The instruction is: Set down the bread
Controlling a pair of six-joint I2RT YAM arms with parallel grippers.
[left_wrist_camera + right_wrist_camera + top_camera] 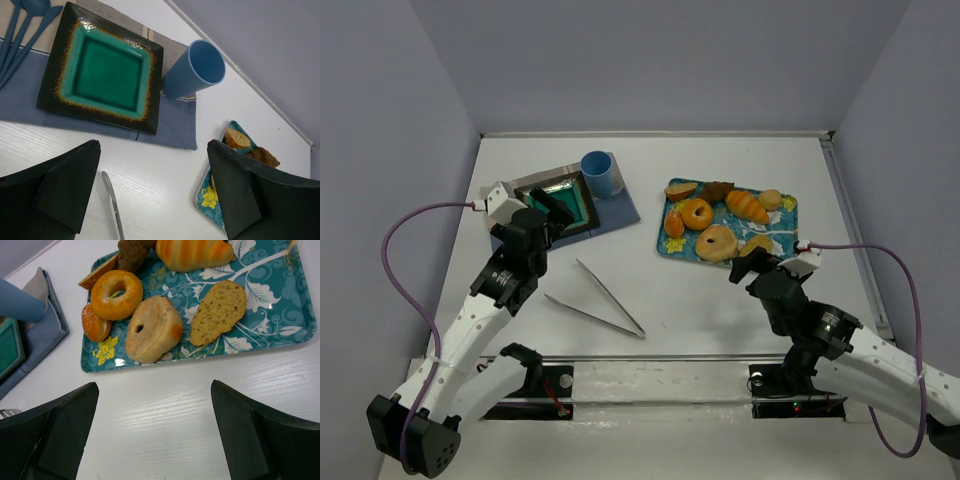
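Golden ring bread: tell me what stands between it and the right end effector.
The paler beige ring bread lies on the tray between the open right end effector and the golden ring bread; nothing else intervenes.

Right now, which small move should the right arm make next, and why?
Probably ease the right gripper forward and slightly left, to above the bread. Its jaws stand open at the near edge of the tray, and the paler ring bread lies in between.

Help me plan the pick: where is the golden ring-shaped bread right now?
In the top view, the bread lies on the floral tray, right of centre, just behind the paler ring bread.
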